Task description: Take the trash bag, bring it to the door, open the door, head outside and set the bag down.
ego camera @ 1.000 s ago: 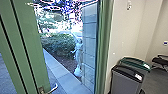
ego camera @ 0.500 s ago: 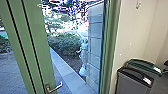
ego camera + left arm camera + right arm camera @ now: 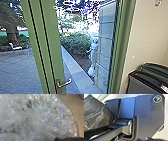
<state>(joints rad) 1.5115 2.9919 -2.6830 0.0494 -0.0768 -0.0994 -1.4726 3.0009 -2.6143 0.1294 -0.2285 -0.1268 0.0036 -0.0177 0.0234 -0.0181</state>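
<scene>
In the head view a green-framed door (image 3: 51, 45) stands left of centre, its lever handle (image 3: 67, 83) low on the frame. Whether the door is ajar, I cannot tell. The trash bag (image 3: 37, 117), clear and crumpled, lies large and close before the left wrist camera; the grip on it is hidden. The right wrist view has a darker, see-through part of a bag (image 3: 95, 114) beside the robot's own plate and bar. The fingertips of my right gripper (image 3: 132, 139) are not in view.
Two bins (image 3: 145, 83) stand right of the green door post (image 3: 122, 47), by the beige wall. Beyond the door lie paving (image 3: 20, 67), a pale kerb (image 3: 72, 66), a hedge (image 3: 76, 43), a white chair (image 3: 15, 47) and a pale upright figure (image 3: 92, 57), unclear what.
The head camera has turned left: door, hedge and bins sit farther right in the picture, and more of the yard, with a tree and chair, shows at the left.
</scene>
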